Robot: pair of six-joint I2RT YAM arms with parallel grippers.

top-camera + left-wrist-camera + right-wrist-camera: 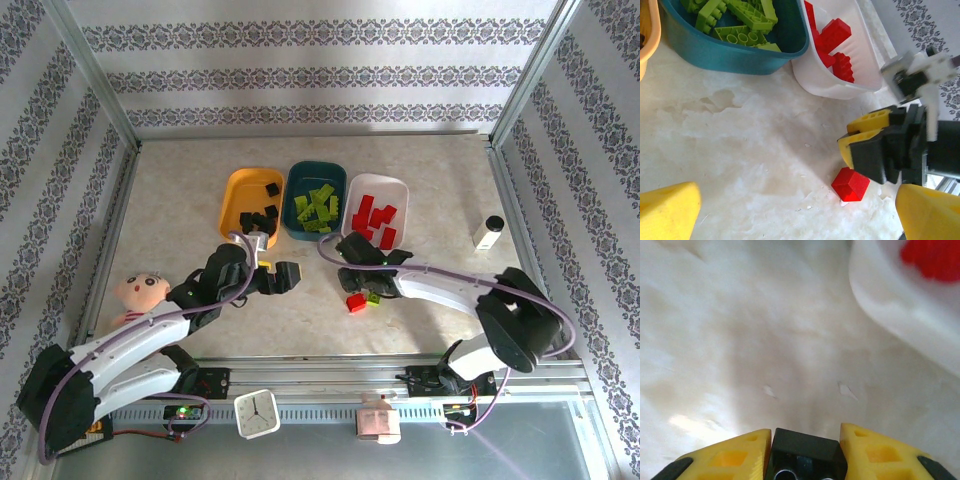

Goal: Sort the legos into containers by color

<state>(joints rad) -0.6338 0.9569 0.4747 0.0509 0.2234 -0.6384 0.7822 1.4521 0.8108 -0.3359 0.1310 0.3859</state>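
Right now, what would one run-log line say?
right tool: shut on small black plastic studded brick | left tool: open, empty | loose: small red plastic brick on table

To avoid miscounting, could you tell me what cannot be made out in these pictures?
Right wrist: black lego in the right tool cut off by the bottom edge; red legos blurred.
Top external: loose green lego too small to tell its shape.
Left wrist: orange tray cut by the left edge.

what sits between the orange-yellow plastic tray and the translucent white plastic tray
The dark teal plastic tray, filled with lime green studded bricks, sits between the orange-yellow tray and the white tray; the top view shows it.
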